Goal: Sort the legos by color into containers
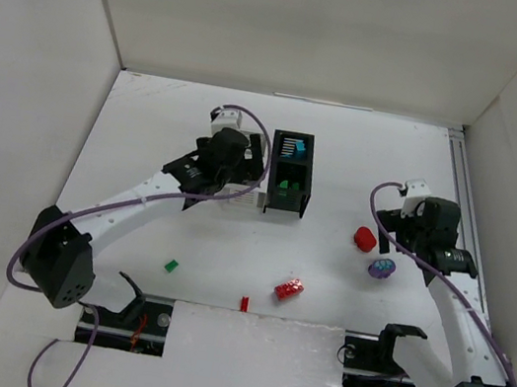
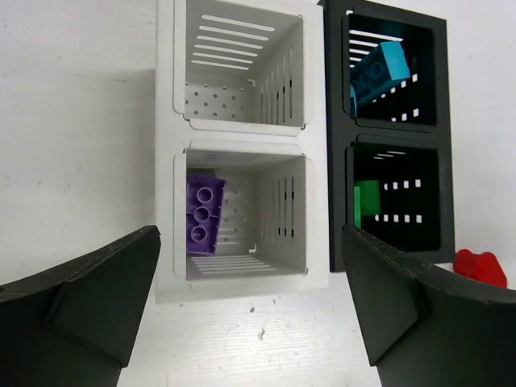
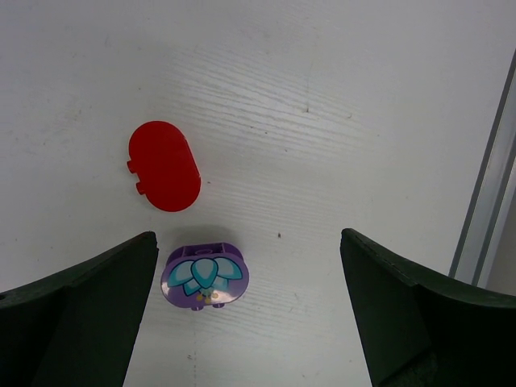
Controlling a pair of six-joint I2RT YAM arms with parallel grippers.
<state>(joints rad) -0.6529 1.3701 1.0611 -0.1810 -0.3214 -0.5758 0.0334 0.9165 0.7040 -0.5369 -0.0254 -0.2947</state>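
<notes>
My left gripper (image 2: 250,314) is open and empty, hovering over the white bin (image 2: 165,145). A purple brick (image 2: 201,214) lies in its near compartment; the far one looks empty. The black bin (image 2: 334,137) beside it holds a cyan brick (image 2: 379,71) far and a green brick (image 2: 367,200) near. My right gripper (image 3: 250,314) is open above a purple rounded piece with a flower print (image 3: 205,276), which lies by the left finger. A red oval piece (image 3: 164,165) lies beyond it. In the top view a green brick (image 1: 171,264), a red brick (image 1: 289,289) and a small red piece (image 1: 244,302) lie on the table.
A metal rail (image 3: 484,193) runs along the table's right edge near my right gripper. White walls enclose the table on three sides. The bins (image 1: 290,174) stand side by side at mid-table.
</notes>
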